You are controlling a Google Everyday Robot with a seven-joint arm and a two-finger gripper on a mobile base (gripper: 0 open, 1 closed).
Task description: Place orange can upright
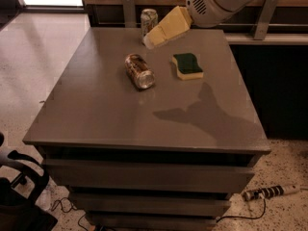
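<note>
The orange can (pixel 139 71) lies on its side on the grey table (pixel 106 114), a shiny silver end facing the front. My gripper (pixel 153 38) hangs above the table's back middle, behind and slightly right of the can, not touching it. It comes in from the upper right on a white arm (pixel 216 1). Its tip sits just in front of a white-and-green can (pixel 148 20).
The white-and-green can stands upright at the table's back edge. A yellow sponge with a green top (pixel 187 65) lies right of the orange can. A power strip (pixel 269 192) lies on the floor at the lower right. A black chair base (pixel 19 186) is at lower left.
</note>
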